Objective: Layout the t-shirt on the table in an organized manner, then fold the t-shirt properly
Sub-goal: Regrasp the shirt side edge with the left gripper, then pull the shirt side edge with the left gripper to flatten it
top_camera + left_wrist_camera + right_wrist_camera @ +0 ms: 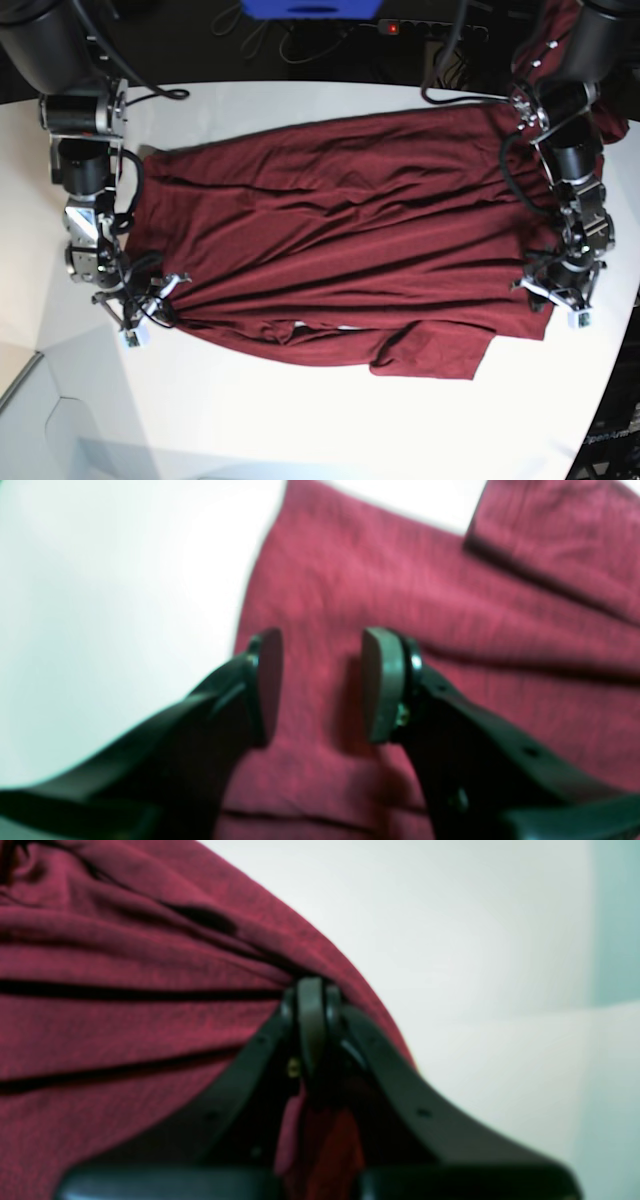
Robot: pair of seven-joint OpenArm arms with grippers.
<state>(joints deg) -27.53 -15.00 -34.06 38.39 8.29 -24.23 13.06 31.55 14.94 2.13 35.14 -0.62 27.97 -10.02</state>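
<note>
Two grippers on the t-shirt (340, 230), right gripper (311, 990) pinching its edge tight, left gripper (322, 680) spread apart over cloth, holding nothing

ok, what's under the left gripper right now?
T-shirt fabric lies flat beneath the left gripper, whose open jaws hold nothing. White table shows beside the cloth's edge. The tabletop directly beneath is covered by the shirt, so unseen.

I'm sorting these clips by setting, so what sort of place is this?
Probably a robotics lab or test bench, not a home: two robot arms flank a bare white table with a maroon t-shirt spread on it, and cables with a power strip lie behind.
</note>
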